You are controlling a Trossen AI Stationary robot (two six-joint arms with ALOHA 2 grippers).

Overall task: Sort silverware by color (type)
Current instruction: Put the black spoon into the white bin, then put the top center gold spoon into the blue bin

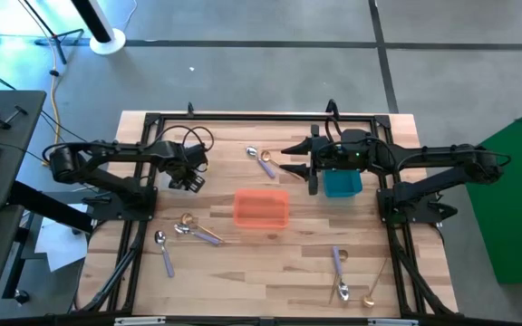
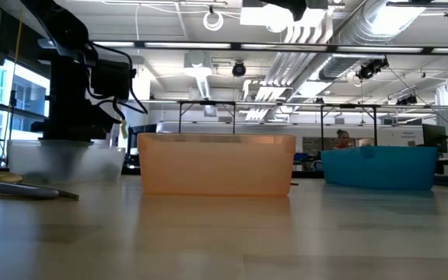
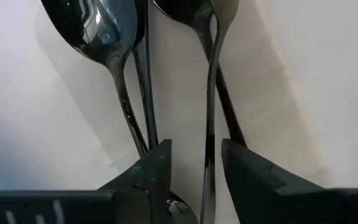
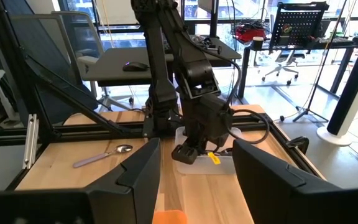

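Wood tabletop point(image 1: 270, 263): left gripper point(image 3: 194, 165) open over glossy black spoons point(image 3: 114, 56), right gripper point(image 4: 194, 168) open. Spoons light, rigid, slick; grab mid-handle.

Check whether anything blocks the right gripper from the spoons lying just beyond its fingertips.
Nothing visible does. The right gripper hangs open near the teal bin, and the two spoons lie on bare table just past its fingertips; the orange bin sits off to the side.

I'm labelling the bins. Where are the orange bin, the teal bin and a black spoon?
orange bin point(image 1: 261, 209): high view, on its floor.
teal bin point(image 2: 379, 169): low view, on its front wall.
black spoon point(image 3: 98, 28): left wrist view, on its bowl.
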